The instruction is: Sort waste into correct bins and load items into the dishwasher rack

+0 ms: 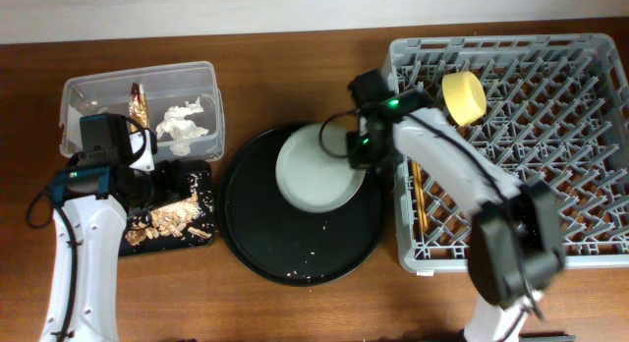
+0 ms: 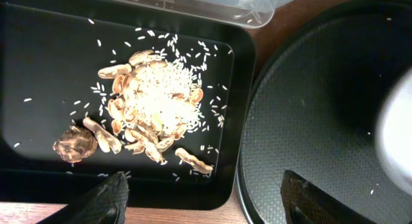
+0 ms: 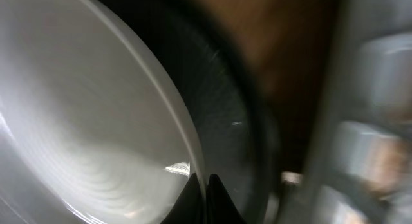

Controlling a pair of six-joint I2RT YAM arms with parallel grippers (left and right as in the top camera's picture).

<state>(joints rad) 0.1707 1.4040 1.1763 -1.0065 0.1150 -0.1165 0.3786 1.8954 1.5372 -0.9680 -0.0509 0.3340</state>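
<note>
Filling the right side, the dishwasher rack (image 1: 511,261) holds the yellow bowl (image 1: 463,96). On the round black tray (image 1: 256,246), the right gripper (image 1: 356,147) pinches the rim of the plate (image 1: 310,170). The left gripper (image 2: 207,195) hangs wide apart, empty, over scraps (image 2: 154,102) in the shallow tray (image 2: 45,69).

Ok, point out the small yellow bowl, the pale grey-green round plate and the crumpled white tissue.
small yellow bowl (image 1: 464,97), overhead view, outer wall.
pale grey-green round plate (image 1: 313,173), overhead view, centre.
crumpled white tissue (image 1: 183,123), overhead view, middle.
</note>
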